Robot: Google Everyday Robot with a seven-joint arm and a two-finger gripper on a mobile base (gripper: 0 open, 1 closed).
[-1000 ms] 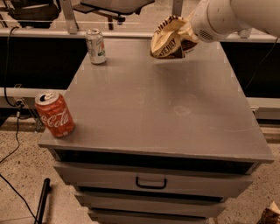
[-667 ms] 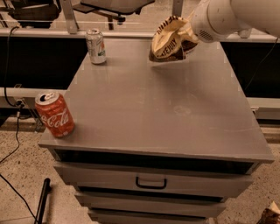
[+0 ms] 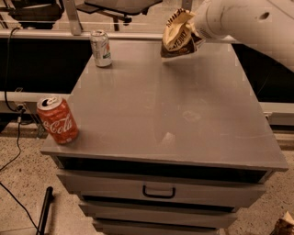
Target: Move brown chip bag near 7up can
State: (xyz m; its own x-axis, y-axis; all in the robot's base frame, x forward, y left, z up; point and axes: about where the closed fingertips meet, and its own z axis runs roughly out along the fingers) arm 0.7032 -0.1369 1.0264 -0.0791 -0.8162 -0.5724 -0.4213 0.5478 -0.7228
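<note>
The brown chip bag [image 3: 177, 34] is crumpled and hangs in the air above the far edge of the grey cabinet top [image 3: 174, 105], right of middle. My gripper [image 3: 192, 35] is shut on the bag's right side; the white arm reaches in from the upper right. The 7up can [image 3: 100, 47] stands upright at the far left corner of the top, well to the left of the bag.
A red Coca-Cola can [image 3: 57, 120] stands upright at the near left corner. The cabinet has drawers with a dark handle [image 3: 158, 191] at the front. A chair base and rail [image 3: 115, 9] lie beyond the far edge.
The bag and my gripper have shifted slightly farther back. Both cans have stayed in place.
</note>
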